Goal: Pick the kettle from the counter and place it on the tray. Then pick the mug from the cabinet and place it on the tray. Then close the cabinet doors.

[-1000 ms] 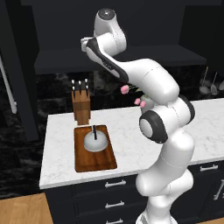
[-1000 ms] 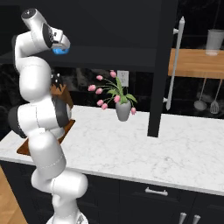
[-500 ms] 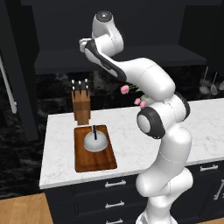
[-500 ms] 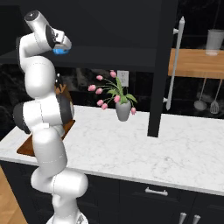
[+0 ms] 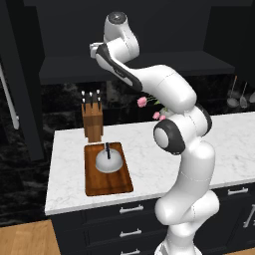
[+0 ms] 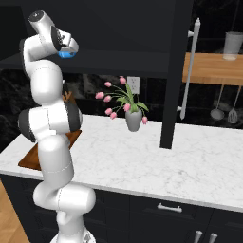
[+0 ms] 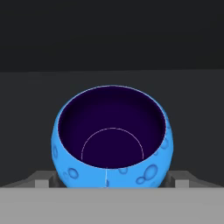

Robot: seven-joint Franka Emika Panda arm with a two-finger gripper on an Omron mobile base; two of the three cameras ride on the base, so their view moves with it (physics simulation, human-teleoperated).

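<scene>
In the hand view the bright blue mug (image 7: 113, 135), dark purple inside, sits on the dark shelf of the cabinet (image 5: 149, 64), close in front of me. My gripper (image 7: 111, 183) is open, with one fingertip (image 7: 42, 180) at each side of the mug's base; I cannot tell whether they touch it. From the base, my arm reaches up to that shelf, with the hand (image 5: 94, 50) at its front edge. The pale grey kettle (image 5: 108, 160) stands on the wooden tray (image 5: 107, 187) on the counter (image 5: 144, 164).
A knife block (image 5: 92, 122) stands behind the tray. A grey vase of pink flowers (image 6: 134, 121) sits mid-counter. The open right cabinet door (image 6: 175, 71) with its silver bar handle (image 6: 190, 71) juts over the counter. The left door's handle (image 5: 10, 99) hangs at far left.
The top of my arm has edged slightly toward the cabinet. The kettle and tray have not moved.
</scene>
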